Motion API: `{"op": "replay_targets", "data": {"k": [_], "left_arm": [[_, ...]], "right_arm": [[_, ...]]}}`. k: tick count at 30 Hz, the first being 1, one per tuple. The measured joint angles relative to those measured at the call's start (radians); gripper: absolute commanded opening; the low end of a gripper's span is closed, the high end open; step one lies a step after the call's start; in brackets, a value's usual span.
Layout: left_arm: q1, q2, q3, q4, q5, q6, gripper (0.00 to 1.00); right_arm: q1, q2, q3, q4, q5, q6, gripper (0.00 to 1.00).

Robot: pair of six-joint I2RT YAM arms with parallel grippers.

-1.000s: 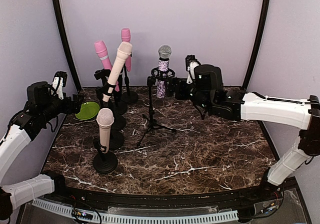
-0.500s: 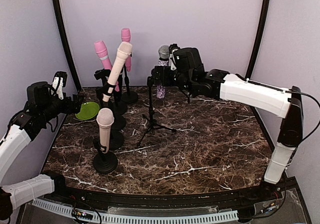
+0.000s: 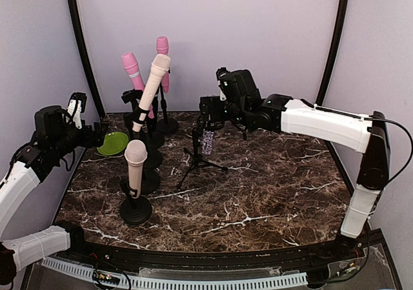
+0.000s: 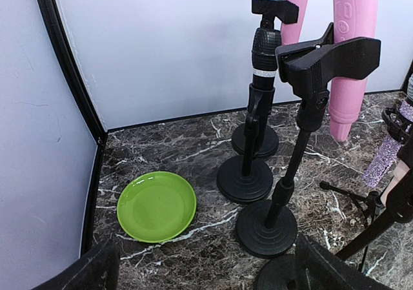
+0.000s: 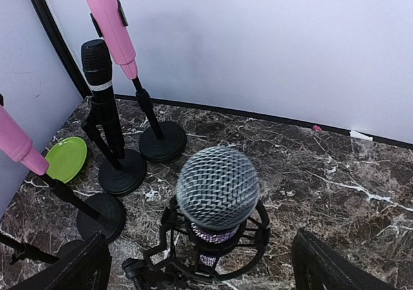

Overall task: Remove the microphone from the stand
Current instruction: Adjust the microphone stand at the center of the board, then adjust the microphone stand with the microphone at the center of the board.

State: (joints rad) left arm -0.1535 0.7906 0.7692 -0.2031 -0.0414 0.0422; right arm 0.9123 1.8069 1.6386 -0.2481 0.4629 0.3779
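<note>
Both wide open — right gripper (image 5: 203,270) at the microphone (image 5: 217,186), left gripper (image 4: 206,272) well apart.

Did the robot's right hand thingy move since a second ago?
Yes. The right end effector moved left, from beside the black tripod stand to directly over its silver-headed, glittery purple microphone.

Green plate (image 4: 157,206) on dark marble table (image 3: 271,193), pink microphones (image 3: 131,67) clipped on round-base stands (image 4: 266,228)
</note>
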Motion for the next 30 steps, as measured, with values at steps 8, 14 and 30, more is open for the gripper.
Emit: {"op": "replay_targets", "data": {"k": [8, 14, 30], "left_arm": [[0.000, -0.004, -0.001, 0.000, 0.000, 0.000, 0.96], [0.000, -0.010, -0.007, 0.003, 0.039, 0.005, 0.95], [-0.024, -0.054, 0.192, -0.074, 0.436, 0.023, 0.83]], "right_arm": [[-0.055, -0.019, -0.017, 0.015, -0.093, 0.005, 0.99], [-0.100, -0.007, 0.012, 0.001, -0.200, -0.026, 0.99], [-0.133, 0.195, 0.222, -0.059, -0.353, -0.161, 0.60]]}}
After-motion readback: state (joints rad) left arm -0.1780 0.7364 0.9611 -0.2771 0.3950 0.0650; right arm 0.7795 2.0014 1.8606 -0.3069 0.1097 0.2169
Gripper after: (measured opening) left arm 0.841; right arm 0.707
